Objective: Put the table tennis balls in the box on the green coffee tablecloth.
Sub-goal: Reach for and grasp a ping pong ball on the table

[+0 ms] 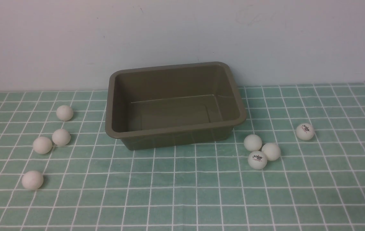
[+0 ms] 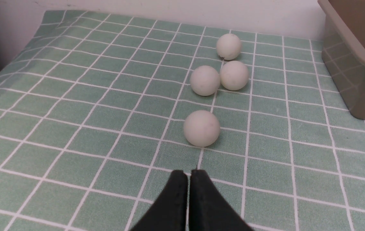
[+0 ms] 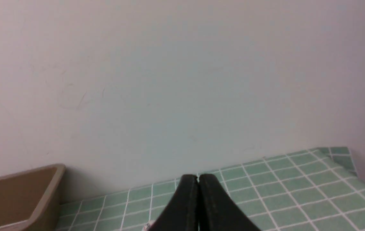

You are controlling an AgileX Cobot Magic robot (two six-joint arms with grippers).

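Note:
The olive-brown box stands empty on the green coffee tablecloth, near the back wall. Several white table tennis balls lie to its left, the nearest one at the front, a touching pair and one farther back. Several more lie to its right, a cluster of three and a single ball. Neither arm shows in the front view. My left gripper is shut and empty, just short of the nearest ball. My right gripper is shut and empty, facing the wall.
A pale wall rises right behind the box. The cloth's far corner and edge show in the right wrist view, with the box rim off to one side. The box corner stands beside the left-hand balls.

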